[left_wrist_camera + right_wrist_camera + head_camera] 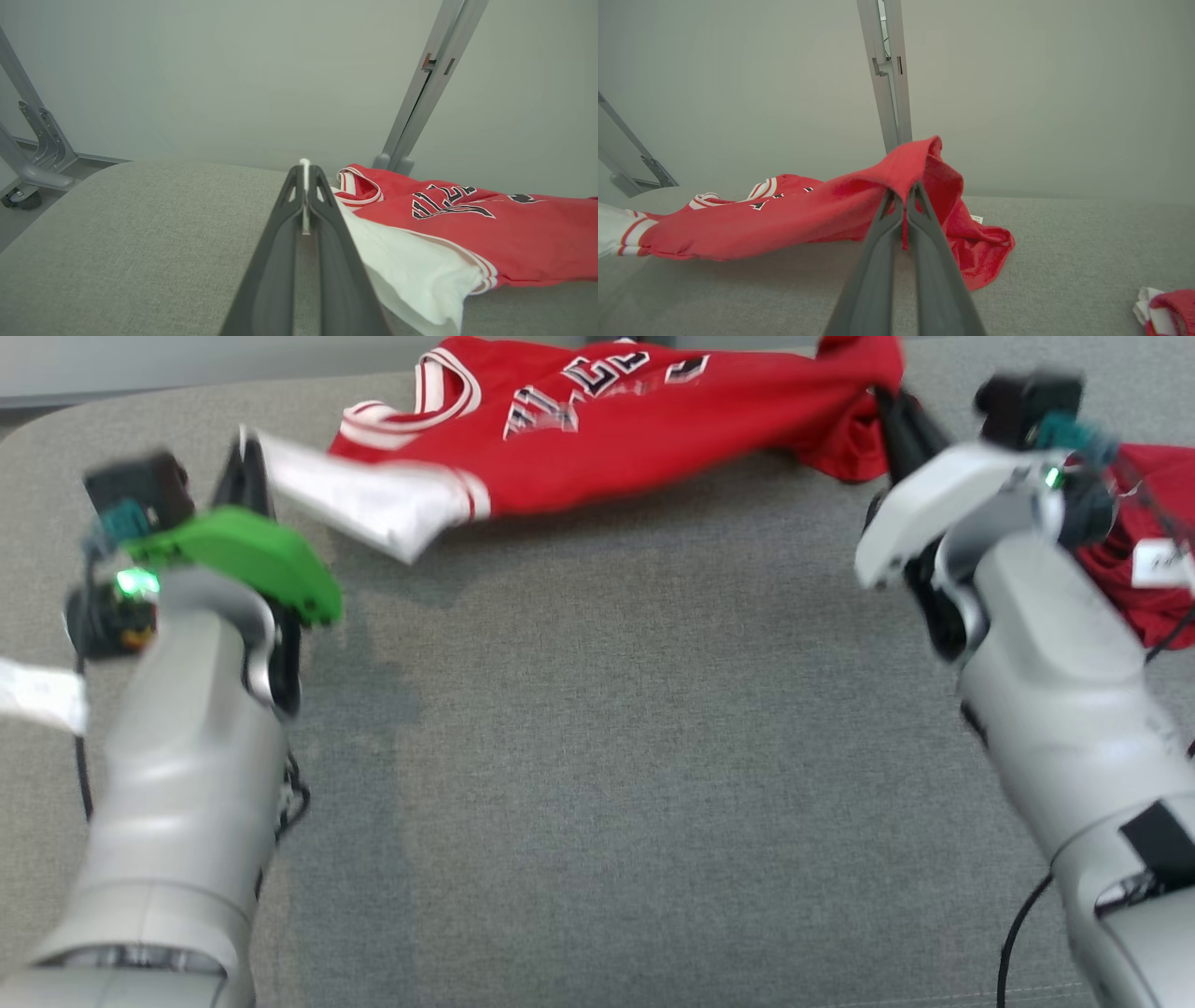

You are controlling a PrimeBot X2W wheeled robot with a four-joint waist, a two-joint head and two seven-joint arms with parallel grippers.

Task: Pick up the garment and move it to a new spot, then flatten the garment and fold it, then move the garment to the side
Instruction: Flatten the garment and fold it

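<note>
The garment (pixel 653 420) is a red jersey with white trim and a white sleeve. It hangs stretched above the far part of the grey table (pixel 607 756), between my two grippers. My left gripper (pixel 245 448) is shut on the tip of the white sleeve (pixel 373 504). In the left wrist view, white cloth shows pinched in the left gripper (pixel 305 170), and the garment (pixel 467 224) trails off to the right. My right gripper (pixel 885 399) is shut on the red hem end. In the right wrist view, red cloth drapes over the right gripper (pixel 903 193), and the garment (pixel 784 219) sags to the left.
Another red cloth with a white label (pixel 1148 569) lies at the table's right edge, behind my right arm; its corner (pixel 1167 310) appears in the right wrist view. A white scrap (pixel 37 695) sits at the left edge. A metal post (pixel 430 84) stands behind the table.
</note>
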